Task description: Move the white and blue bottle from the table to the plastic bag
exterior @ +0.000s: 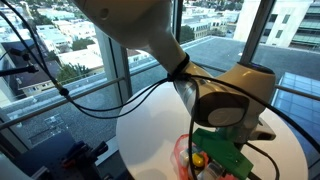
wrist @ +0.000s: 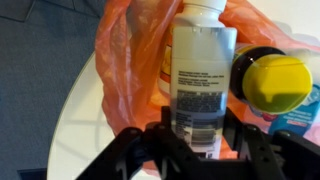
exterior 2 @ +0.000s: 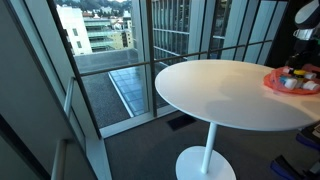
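In the wrist view the white bottle (wrist: 203,70) with a printed label stands between my gripper's (wrist: 203,140) two black fingers, which are opening around it. It stands in the open orange plastic bag (wrist: 125,70) that lies on the round white table (wrist: 75,130). In both exterior views the bag (exterior 2: 288,82) (exterior: 183,152) sits near the table's edge with my gripper (exterior: 225,150) right above it. My arm partly hides the bottle in the first exterior view.
A black container with a yellow lid (wrist: 277,80) lies in the bag just right of the bottle, with a blue item (wrist: 300,118) below it. The table (exterior 2: 220,95) stands on one pedestal beside tall windows and a railing (exterior 2: 110,50).
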`<state>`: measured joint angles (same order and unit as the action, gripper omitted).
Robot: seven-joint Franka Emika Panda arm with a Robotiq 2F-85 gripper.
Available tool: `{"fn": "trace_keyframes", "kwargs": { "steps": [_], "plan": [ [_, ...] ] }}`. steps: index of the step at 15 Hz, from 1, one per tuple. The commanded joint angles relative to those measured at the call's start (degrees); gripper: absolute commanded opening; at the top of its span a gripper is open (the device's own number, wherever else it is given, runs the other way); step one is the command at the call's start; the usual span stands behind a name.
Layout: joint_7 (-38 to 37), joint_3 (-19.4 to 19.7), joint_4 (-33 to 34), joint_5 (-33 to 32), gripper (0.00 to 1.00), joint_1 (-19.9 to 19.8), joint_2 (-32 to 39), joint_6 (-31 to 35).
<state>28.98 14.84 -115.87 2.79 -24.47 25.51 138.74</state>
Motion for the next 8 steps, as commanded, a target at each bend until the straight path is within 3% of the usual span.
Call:
{"fn": "trace_keyframes", "kwargs": {
  "steps": [1, 3, 8],
  "plan": [
    [-1.19, -1.13, 1.63, -0.67, 0.82, -1.0, -0.32, -1.7],
    [-0.98, -1.17, 1.13, -0.99, 0.98, -0.8, -1.23, -2.02],
    [-0.48, -1.82, -0.56, -0.79, 1.0, -0.25, -4.8, -4.2]
  ]
}}
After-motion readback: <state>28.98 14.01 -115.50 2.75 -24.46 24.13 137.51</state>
